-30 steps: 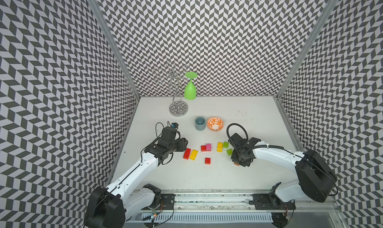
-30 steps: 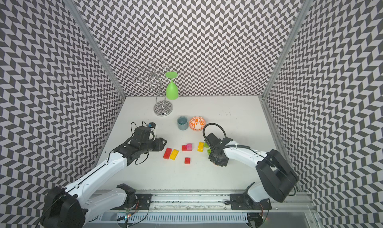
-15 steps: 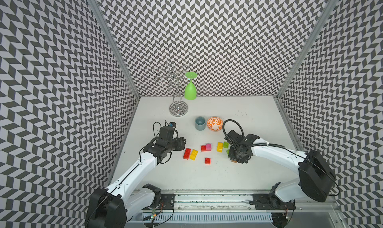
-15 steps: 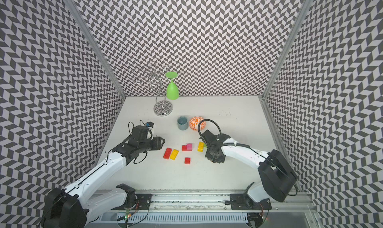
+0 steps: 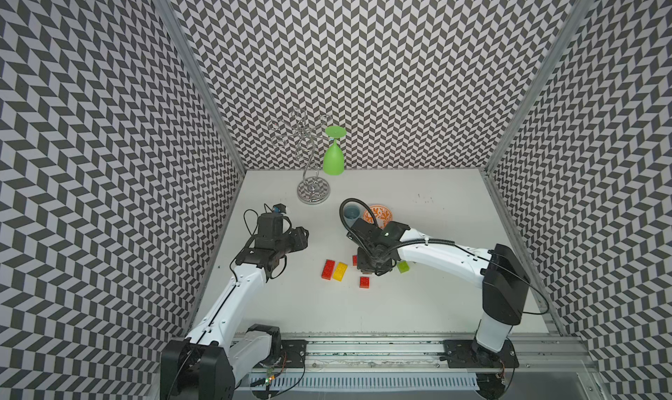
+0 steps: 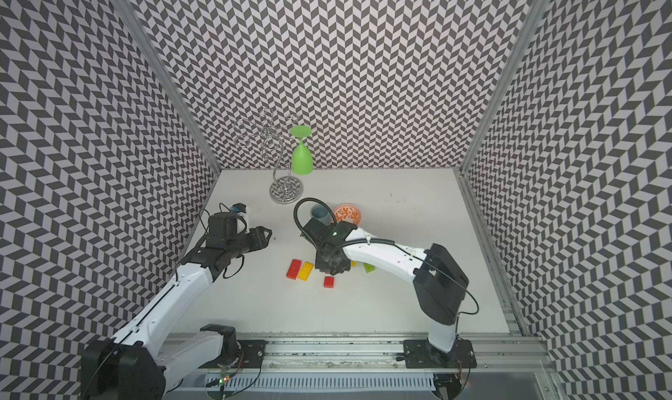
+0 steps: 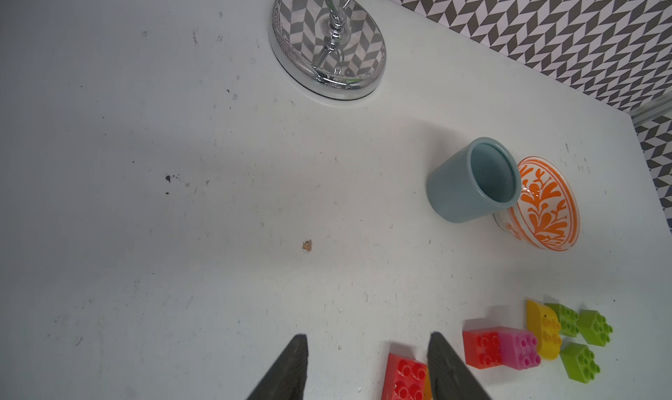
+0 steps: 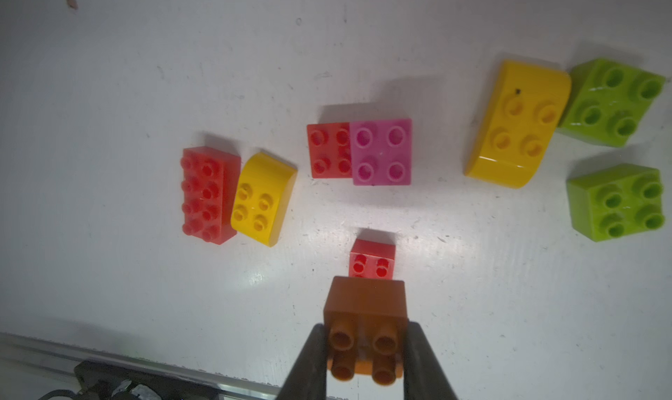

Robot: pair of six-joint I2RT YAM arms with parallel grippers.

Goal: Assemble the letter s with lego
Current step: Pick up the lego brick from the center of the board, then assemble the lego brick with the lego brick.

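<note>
My right gripper [image 8: 365, 347] is shut on a square orange-brown lego brick [image 8: 365, 303] and holds it above the table, over a small red brick [image 8: 371, 258]. On the table lie a long red brick [image 8: 205, 194] beside a yellow one [image 8: 262, 198], a red and pink joined pair [image 8: 380, 151], a larger yellow brick [image 8: 516, 125] and three lime green ones [image 8: 614, 103]. In both top views the right wrist [image 5: 374, 256] hides the pair. My left gripper [image 7: 367, 338] hangs open and empty, left of the long red brick [image 5: 328, 269].
A blue cup [image 7: 472, 180] stands against an orange-patterned bowl [image 7: 545, 205] behind the bricks. A chrome wire stand [image 5: 313, 191] with an upside-down green glass [image 5: 333, 158] stands at the back. Patterned walls close in three sides.
My right arm has carried the orange-brown brick leftward, over the middle bricks. My left arm has drawn back a little, away from the bricks.
</note>
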